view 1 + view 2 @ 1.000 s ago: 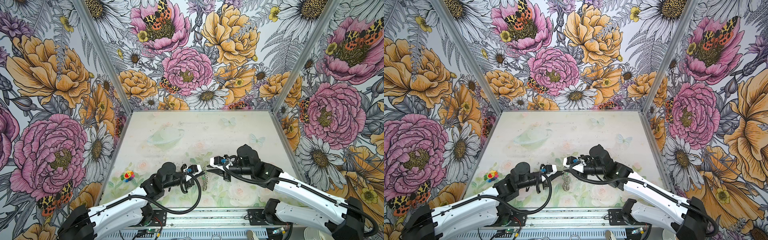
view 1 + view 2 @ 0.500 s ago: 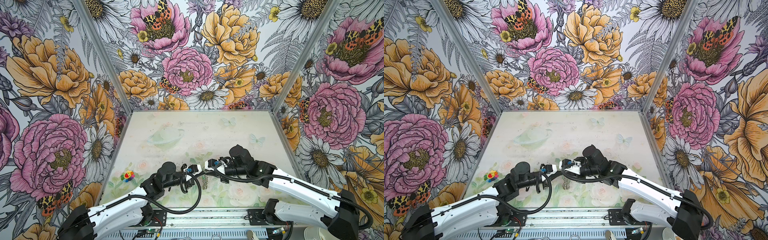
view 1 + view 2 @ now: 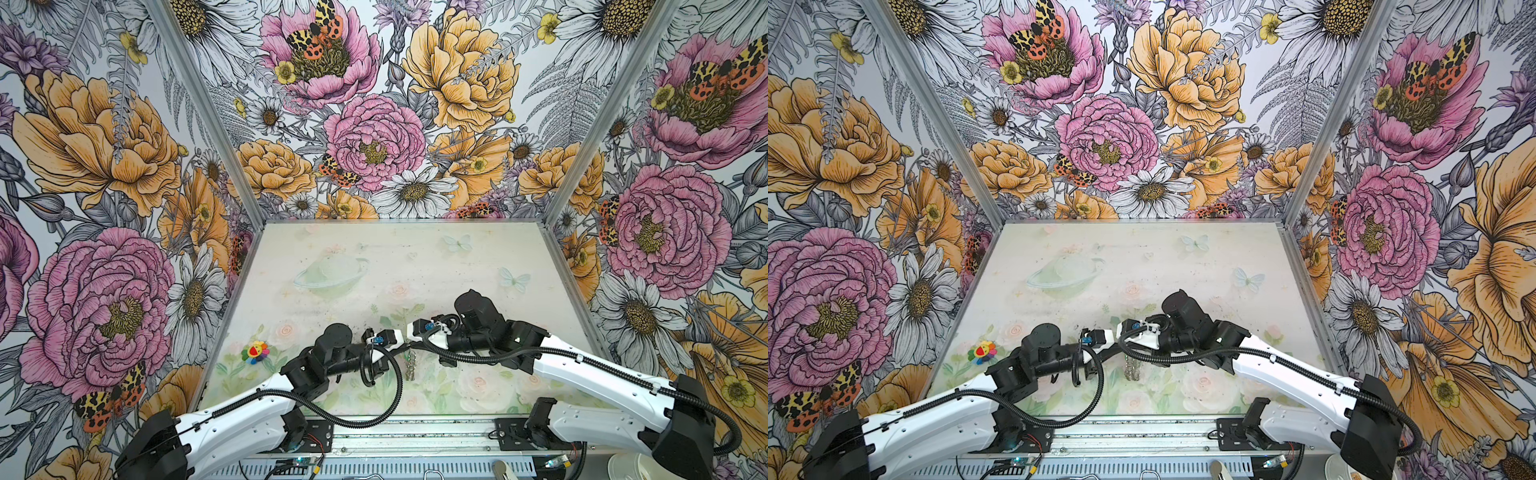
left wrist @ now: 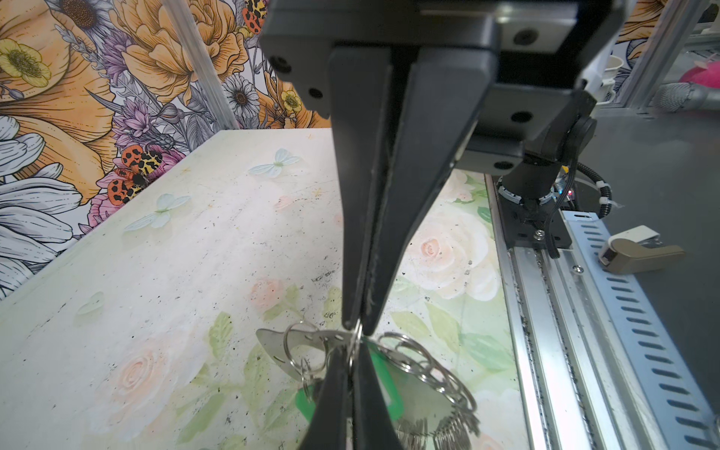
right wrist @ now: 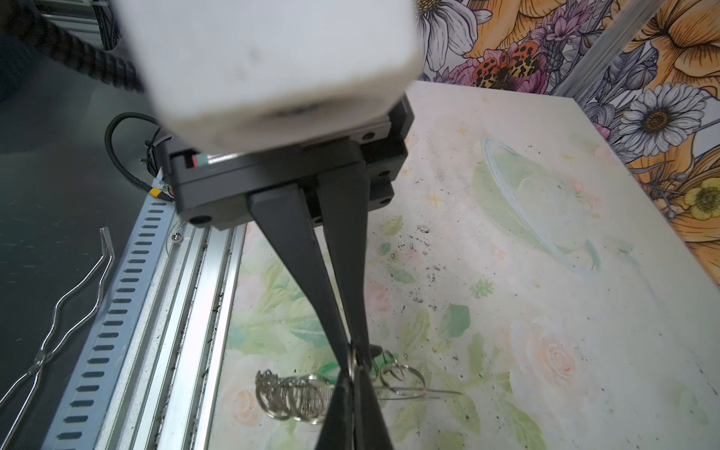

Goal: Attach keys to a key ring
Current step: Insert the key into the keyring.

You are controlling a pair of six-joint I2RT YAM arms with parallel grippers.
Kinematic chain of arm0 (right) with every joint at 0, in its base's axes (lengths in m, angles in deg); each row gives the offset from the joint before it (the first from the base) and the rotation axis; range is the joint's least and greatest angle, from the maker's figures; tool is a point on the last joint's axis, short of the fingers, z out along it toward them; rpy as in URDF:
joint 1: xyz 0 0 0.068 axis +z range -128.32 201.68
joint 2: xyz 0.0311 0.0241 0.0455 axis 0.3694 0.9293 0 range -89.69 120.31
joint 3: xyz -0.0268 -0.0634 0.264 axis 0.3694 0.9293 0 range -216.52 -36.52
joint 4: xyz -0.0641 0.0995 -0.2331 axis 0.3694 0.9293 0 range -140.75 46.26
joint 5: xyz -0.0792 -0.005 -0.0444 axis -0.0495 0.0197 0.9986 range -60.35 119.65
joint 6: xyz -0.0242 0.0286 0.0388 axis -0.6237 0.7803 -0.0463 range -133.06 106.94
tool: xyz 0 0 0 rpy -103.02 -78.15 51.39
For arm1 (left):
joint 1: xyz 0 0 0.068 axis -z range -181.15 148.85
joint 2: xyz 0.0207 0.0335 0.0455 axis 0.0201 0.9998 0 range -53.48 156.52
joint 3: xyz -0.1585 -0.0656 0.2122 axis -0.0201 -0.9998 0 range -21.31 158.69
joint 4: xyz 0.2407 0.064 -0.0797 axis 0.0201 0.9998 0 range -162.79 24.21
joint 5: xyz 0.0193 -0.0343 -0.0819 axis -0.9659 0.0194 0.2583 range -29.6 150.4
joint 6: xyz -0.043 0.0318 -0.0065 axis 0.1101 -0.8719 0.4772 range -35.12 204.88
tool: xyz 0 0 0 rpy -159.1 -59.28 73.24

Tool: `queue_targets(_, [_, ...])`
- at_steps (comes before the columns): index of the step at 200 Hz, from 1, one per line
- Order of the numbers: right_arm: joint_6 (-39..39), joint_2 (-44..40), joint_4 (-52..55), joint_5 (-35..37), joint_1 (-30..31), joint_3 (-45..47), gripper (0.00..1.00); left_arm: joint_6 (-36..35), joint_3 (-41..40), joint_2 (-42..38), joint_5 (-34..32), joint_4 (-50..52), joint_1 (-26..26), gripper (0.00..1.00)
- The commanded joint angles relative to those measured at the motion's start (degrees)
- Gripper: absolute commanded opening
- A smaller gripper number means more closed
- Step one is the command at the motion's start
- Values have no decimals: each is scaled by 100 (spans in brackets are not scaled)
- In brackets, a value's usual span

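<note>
The key ring (image 3: pixel 410 368) hangs edge-on above the table's front middle. It is a grey plate (image 4: pixel 278 346) lined with silver wire rings (image 4: pixel 428 370). My left gripper (image 3: pixel 402 348) and right gripper (image 3: pixel 415 345) meet tip to tip above it. In the left wrist view, my left gripper (image 4: pixel 352 352) and right gripper (image 4: pixel 360 325) are both shut on one small wire ring. The right wrist view shows the same pinch, right gripper (image 5: pixel 353 370) against left gripper (image 5: pixel 352 350). A green tag (image 4: pixel 385 389) of the keys lies against the plate, mostly hidden by fingers; the keys' metal is not discernible.
A small rainbow flower toy (image 3: pixel 255 351) lies on the table's left side. Floral walls close in three sides. A metal rail (image 3: pixel 415 432) runs along the front edge. Off the table lie a beige clip (image 4: pixel 639 253) and a bent wire (image 5: pixel 66 311).
My right arm has moved down until its tips meet the left gripper's, and its jaws have closed on the ring. The left arm and the key ring have stayed still.
</note>
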Motion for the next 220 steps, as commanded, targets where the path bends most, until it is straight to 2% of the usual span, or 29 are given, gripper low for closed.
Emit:
queue_targets(1, [42,52,-109,-19,58,-199,0,-30,187,-10,175,-209,25,0])
queue_targets(18, [79,-53,-153,85,36,-192,0,-11,164,-26,111,-239,26,0])
queue_targets(48, [479,-436,-865,-255,-146,93,0,109,50,-139,90,-454,-12,12])
queue_targets(93, [1526,-528,-3174,-964,-129,878,0,244,-72,-313,195,-676,-60,13])
queue_targets(122, [1657,-431,-3785,-904,-47,1098,0,297,-108,-353,202,-746,-76,14])
queue_targets(153, [1814,-685,-4481,-718,-42,1470,0,332,-125,-344,201,-777,-88,14])
queue_targets(181, [1795,-639,-4413,-730,-36,1513,0,340,-118,-366,193,-798,-109,12])
queue_targets(192, [1760,-630,-4337,-708,-40,1541,0,338,-120,-379,197,-789,-110,5])
queue_targets(201, [1552,-654,-3896,-644,-36,1444,0,331,-120,-380,164,-772,-107,0])
queue_targets(220, [1030,-761,-2698,-306,-40,1125,0,251,-57,-293,84,-625,-99,0])
